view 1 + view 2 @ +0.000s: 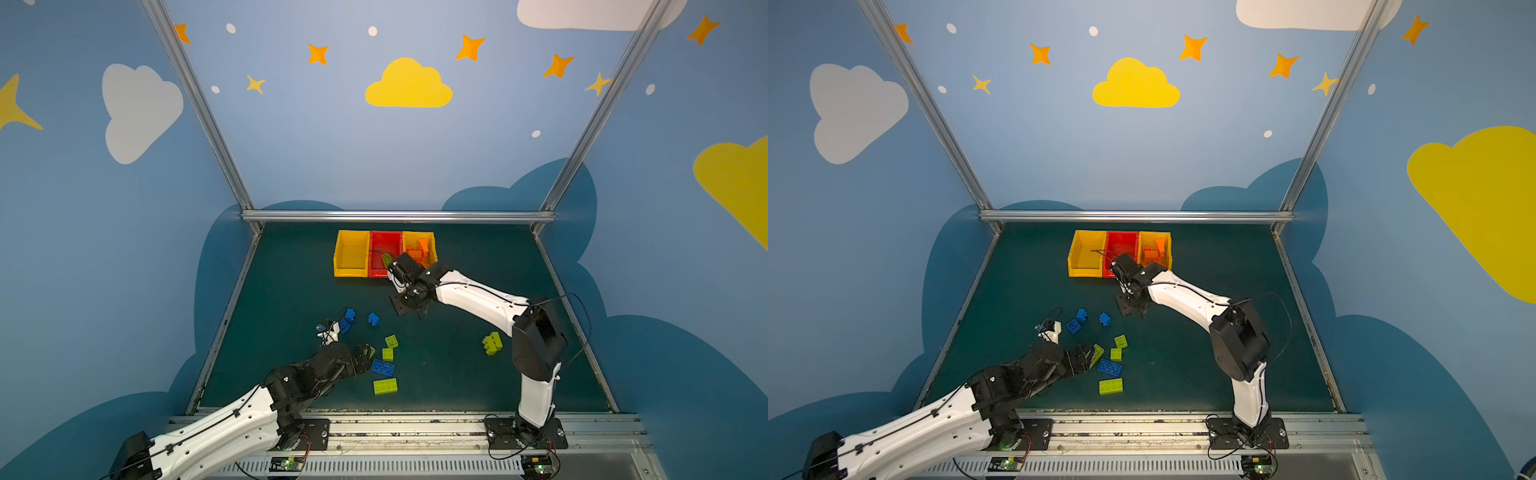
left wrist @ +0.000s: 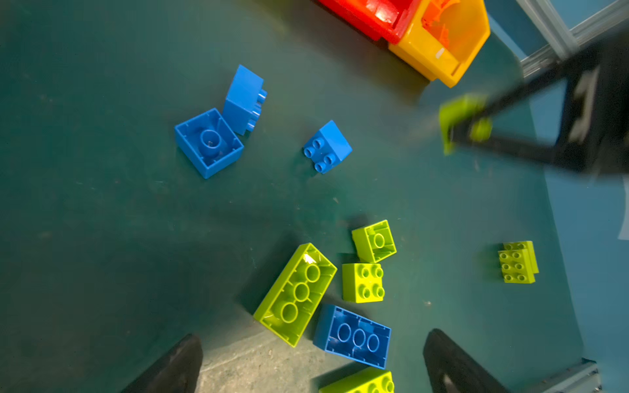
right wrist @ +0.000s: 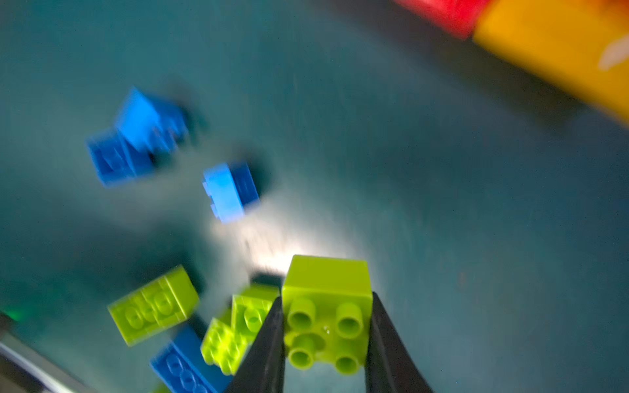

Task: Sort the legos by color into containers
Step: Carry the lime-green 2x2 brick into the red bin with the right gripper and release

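While orange bricks (image 1: 419,252) sit in the far-right bin (image 1: 410,237), the right end effector (image 3: 326,297) clamps a green brick (image 3: 326,274); the left end effector (image 2: 313,337) gapes over unsorted bricks (image 1: 382,368).

Both top views look down from high at the front onto the whole mat (image 1: 457,332). Each wrist view looks down close, sharing the loose legos (image 2: 328,144).

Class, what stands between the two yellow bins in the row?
The red bin, flanked by the empty yellow bin and the yellow bin holding orange bricks, in both top views.
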`<act>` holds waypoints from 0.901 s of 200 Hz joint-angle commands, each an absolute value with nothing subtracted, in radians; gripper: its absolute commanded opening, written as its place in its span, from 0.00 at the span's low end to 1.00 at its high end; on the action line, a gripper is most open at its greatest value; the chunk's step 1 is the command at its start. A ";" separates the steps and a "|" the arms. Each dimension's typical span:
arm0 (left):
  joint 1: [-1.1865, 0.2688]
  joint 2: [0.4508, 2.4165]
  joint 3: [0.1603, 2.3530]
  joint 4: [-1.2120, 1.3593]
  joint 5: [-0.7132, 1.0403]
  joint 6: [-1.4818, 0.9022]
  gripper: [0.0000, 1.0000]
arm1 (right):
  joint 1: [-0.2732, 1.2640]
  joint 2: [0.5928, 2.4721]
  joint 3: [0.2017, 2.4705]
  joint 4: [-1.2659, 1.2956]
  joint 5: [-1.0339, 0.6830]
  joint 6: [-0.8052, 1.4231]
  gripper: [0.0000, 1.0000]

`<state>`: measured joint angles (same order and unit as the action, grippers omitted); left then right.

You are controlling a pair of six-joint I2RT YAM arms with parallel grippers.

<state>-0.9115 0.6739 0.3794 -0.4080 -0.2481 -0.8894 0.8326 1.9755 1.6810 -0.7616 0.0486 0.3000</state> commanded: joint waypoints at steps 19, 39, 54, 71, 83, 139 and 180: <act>-0.875 0.696 0.388 -0.430 -0.239 -0.850 1.00 | 0.757 2.207 2.047 -0.888 0.033 0.233 0.24; -0.853 0.711 0.391 -0.434 -0.239 -0.838 1.00 | 0.725 2.347 2.242 -0.925 0.013 0.218 0.24; -0.836 0.720 0.393 -0.434 -0.235 -0.833 1.00 | 0.708 2.429 2.360 -0.928 0.009 0.215 0.24; -0.813 0.732 0.391 -0.430 -0.227 -0.829 1.00 | 0.694 2.485 2.418 -0.884 0.001 0.206 0.25; -0.795 0.741 0.391 -0.423 -0.216 -0.827 1.00 | 0.686 2.503 2.428 -0.835 -0.018 0.205 0.27; -0.764 0.797 0.417 -0.402 -0.162 -0.829 1.00 | 0.660 2.465 2.423 -0.735 -0.205 0.242 0.68; -0.765 0.782 0.431 -0.442 -0.137 -0.825 1.00 | 0.667 2.272 2.239 -0.709 -0.206 0.256 0.69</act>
<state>-0.7658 0.7937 0.4084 -0.4072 -0.1566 -0.8417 0.6621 2.4439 2.3322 -0.7422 -0.1719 0.2405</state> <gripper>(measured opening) 0.998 0.693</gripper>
